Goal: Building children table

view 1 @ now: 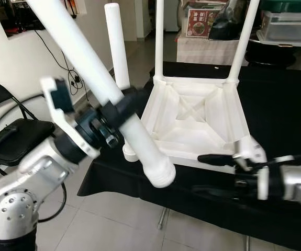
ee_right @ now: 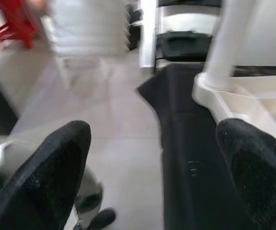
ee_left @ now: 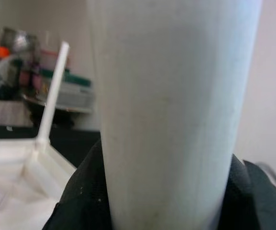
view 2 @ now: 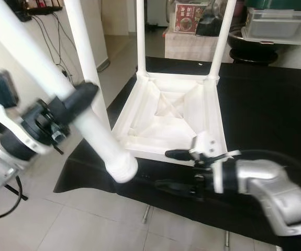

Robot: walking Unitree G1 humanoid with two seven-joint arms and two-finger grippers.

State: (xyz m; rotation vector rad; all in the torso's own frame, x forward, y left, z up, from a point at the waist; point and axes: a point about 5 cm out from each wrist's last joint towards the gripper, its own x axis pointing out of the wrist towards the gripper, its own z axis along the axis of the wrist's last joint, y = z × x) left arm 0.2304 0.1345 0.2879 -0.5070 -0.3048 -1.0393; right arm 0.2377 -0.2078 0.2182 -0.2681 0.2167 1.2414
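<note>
A white children's table (view 1: 192, 123) lies upside down on a black-clothed table (view 1: 281, 104). Three white legs stand up from its corners: two at the far side (view 1: 158, 36) (view 1: 244, 36) and one at the near left (view 1: 116, 47). My left gripper (view 1: 121, 107) is shut on a loose white leg (view 1: 87, 57), held tilted with its ribbed end (view 1: 160, 175) low, over the cloth's front edge just off the near-left corner. In the left wrist view this leg (ee_left: 171, 110) sits between the black fingers. My right gripper (view 1: 213, 177) is open at the near right corner, with nothing between its fingers (ee_right: 56, 163).
A black chair (view 1: 14, 138) stands at my left by the white wall, with cables hanging behind it. Boxes and plastic containers (view 1: 286, 23) are stacked beyond the table. Tiled floor (view 1: 113, 225) shows below the cloth's front edge.
</note>
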